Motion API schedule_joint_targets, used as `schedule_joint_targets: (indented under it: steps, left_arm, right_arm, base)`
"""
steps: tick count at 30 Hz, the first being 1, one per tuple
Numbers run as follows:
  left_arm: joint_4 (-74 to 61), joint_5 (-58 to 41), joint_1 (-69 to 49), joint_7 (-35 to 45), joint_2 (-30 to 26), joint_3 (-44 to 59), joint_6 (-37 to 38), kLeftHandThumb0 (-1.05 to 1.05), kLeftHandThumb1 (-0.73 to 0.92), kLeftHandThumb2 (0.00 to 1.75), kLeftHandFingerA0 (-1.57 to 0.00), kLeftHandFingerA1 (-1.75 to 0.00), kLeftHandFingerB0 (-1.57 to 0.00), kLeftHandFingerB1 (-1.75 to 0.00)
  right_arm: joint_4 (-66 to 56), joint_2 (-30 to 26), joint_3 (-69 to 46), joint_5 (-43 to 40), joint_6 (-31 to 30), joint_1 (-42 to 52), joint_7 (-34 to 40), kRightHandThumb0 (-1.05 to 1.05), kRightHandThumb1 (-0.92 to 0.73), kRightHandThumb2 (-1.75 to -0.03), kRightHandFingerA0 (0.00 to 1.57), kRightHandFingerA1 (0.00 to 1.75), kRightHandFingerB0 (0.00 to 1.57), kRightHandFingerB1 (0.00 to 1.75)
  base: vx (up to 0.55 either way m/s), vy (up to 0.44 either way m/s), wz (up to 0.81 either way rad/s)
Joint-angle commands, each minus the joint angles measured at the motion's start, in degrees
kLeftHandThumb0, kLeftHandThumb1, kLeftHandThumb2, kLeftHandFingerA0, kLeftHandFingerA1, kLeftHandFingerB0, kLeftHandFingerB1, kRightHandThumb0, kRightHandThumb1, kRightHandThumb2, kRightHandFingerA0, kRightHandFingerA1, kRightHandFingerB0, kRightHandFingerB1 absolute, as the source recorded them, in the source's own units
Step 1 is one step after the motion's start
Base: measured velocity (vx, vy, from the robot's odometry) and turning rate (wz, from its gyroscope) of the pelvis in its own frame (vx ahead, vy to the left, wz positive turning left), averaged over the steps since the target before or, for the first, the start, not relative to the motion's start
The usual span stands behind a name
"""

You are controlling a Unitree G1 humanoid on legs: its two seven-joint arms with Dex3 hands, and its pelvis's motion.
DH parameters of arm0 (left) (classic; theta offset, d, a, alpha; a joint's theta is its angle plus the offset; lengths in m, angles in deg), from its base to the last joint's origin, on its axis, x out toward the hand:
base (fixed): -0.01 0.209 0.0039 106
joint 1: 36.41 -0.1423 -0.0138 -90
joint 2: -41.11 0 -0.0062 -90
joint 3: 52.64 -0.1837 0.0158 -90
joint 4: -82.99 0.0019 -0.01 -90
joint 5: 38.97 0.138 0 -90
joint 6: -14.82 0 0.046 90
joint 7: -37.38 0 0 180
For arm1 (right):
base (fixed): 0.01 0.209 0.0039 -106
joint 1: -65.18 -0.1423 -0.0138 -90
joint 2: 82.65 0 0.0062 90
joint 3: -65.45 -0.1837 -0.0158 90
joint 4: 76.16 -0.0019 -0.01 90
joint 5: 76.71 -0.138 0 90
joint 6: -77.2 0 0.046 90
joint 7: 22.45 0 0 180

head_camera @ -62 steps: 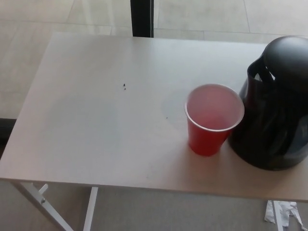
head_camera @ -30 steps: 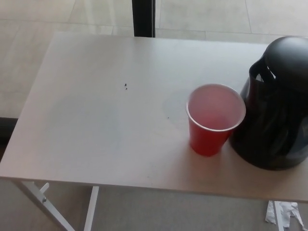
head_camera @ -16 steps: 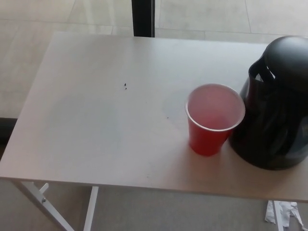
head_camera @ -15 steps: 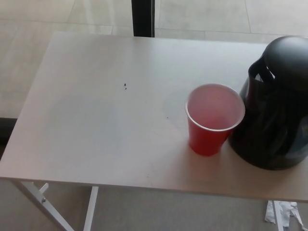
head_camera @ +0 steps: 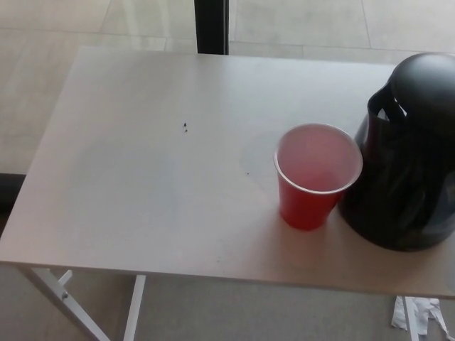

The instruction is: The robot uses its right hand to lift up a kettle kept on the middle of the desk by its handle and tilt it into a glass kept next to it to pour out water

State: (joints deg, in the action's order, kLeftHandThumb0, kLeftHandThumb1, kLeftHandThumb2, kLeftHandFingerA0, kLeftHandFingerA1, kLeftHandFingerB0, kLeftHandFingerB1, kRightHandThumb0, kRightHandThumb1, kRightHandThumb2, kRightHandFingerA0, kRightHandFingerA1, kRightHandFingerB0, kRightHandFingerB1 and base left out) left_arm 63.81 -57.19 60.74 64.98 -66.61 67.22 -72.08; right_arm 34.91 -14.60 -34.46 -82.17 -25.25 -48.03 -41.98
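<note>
I stand indoors at a light desk (head_camera: 142,177) on white metal legs (head_camera: 64,302), in what reads as an office or lab space. Large pale floor tiles (head_camera: 306,21) and a dark vertical frame post (head_camera: 211,26) lie beyond it; crumpled white paper (head_camera: 419,316) lies on the floor.

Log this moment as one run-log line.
black plastic kettle: upright on desk | red plastic cup: upright, beside kettle | hands: not in view | pour: not started
</note>
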Motion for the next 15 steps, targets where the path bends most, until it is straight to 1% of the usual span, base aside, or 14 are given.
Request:
schedule_joint_targets:
  steps: [1,2,3,4,5,6,7,8,9,10,11,12,14,15]
  left_arm:
    - [0.17,1.00,-0.20,-0.87,-1.05,-0.80,1.21,-0.89,0.12,0.96,-0.63,-1.52,-0.65,-1.53]
    - [0.13,0.80,-0.18,-0.82,-1.13,-0.72,0.87,-1.04,0.17,0.95,-0.66,-1.45,-0.59,-1.51]
    - [0.02,0.85,-0.15,-0.93,-1.20,-0.87,0.66,-1.05,0.19,0.95,-0.63,-1.38,-0.59,-1.43]
    - [0.08,0.99,-0.12,-1.18,-1.25,-1.05,0.78,-1.05,0.19,0.95,-0.66,-1.38,-0.61,-1.41]
    - [0.23,0.60,0.12,-1.49,-1.28,-0.76,-0.08,-1.05,0.16,0.95,-0.65,-1.41,-0.60,-1.41]
    - [0.16,0.73,0.20,-1.53,-1.21,-0.99,0.09,-1.05,0.16,0.97,-0.64,-1.49,-0.60,-1.52]
    - [0.23,0.79,0.28,-1.57,-1.17,-1.10,0.18,-1.05,0.21,0.92,-0.78,-1.29,-0.74,-1.32]
    - [0.30,0.72,0.29,-1.36,-1.15,-1.12,0.31,-1.05,0.31,0.75,-0.79,-1.30,-0.74,-1.33]
    - [0.40,0.84,0.30,-1.35,-1.13,-1.29,0.53,-1.05,0.28,0.81,-0.81,-1.29,-0.72,-1.31]
    - [0.53,1.07,0.35,-1.47,-1.08,-1.57,0.80,-1.05,0.22,0.90,-0.80,-1.29,-0.76,-1.30]
    - [0.53,1.03,0.43,-1.46,-1.04,-1.68,0.83,-1.05,0.22,0.90,-0.80,-1.29,-0.76,-1.30]
    - [0.49,1.04,0.41,-1.28,-1.06,-1.80,0.93,-1.05,0.22,0.97,-0.65,-1.41,-0.57,-1.42]
    - [0.44,1.03,0.29,-0.99,-1.09,-1.99,1.09,-1.05,0.22,0.97,-0.65,-1.41,-0.57,-1.42]
    - [0.42,0.71,0.20,-0.53,-1.14,-1.84,0.91,-1.05,0.22,0.89,-0.82,-1.27,-0.77,-1.27]
  right_arm:
    - [2.48,-1.48,2.98,3.53,2.67,-2.41,-2.02,-0.76,-0.42,-0.76,0.06,0.45,0.14,0.17]
    - [2.74,-1.56,3.24,3.66,3.00,-2.68,-2.17,-0.64,-0.37,-0.77,0.05,0.47,0.02,0.26]
    - [3.36,-1.60,3.61,4.08,3.77,-3.11,-1.87,-0.63,-0.37,-0.76,0.05,0.47,0.00,0.26]
    - [4.58,-1.51,3.79,4.19,3.92,-3.90,-1.67,-0.58,-0.34,-0.76,0.02,0.45,0.06,0.27]
    - [5.03,-1.36,3.72,4.09,4.15,-4.30,-1.58,-0.57,-0.51,-0.56,0.09,0.37,0.06,0.25]
    - [5.38,-1.29,3.51,3.82,3.35,-4.93,-1.64,-0.60,-0.36,-0.75,0.04,0.43,0.06,0.24]
    - [6.16,-1.21,3.46,4.02,4.13,-5.33,-1.46,-0.54,-0.51,-0.58,0.08,0.36,0.09,0.21]
    - [6.87,-1.03,3.41,4.28,4.51,-5.89,-1.04,-0.52,-0.52,-0.58,0.08,0.35,0.09,0.21]
    - [7.46,-0.96,3.35,4.42,4.84,-6.33,-0.90,-0.53,-0.53,-0.58,0.09,0.36,0.09,0.21]
    - [7.94,-0.83,3.40,4.83,4.94,-7.11,-0.25,-0.64,-0.40,-0.75,0.08,0.47,0.06,0.32]
    - [7.88,-0.64,3.50,5.37,4.50,-7.72,0.70,-0.64,-0.40,-0.75,0.08,0.47,0.06,0.32]
    - [8.24,-0.31,3.51,5.57,4.26,-8.25,1.31,-0.34,-0.39,-0.94,0.02,0.51,0.00,0.50]
    - [8.87,0.23,3.54,5.95,3.91,-9.12,2.22,-0.34,-0.39,-0.94,0.02,0.51,0.00,0.50]
    - [9.52,0.81,3.85,6.63,4.45,-9.69,3.38,-0.48,-0.56,-0.58,0.20,0.44,0.12,0.27]
  base:
    - [0.00,0.000,0.00]
    - [0.00,0.000,0.00]
    - [0.00,0.000,0.00]
    - [0.00,0.000,0.00]
    - [0.00,0.000,0.00]
    - [0.00,0.000,0.00]
    - [0.00,0.000,0.00]
    - [0.00,0.000,0.00]
    - [0.00,0.000,0.00]
    - [0.00,0.000,0.00]
    - [0.00,0.000,0.00]
    - [0.00,0.000,0.00]
    - [0.00,0.000,0.00]
    - [0.00,0.000,0.00]
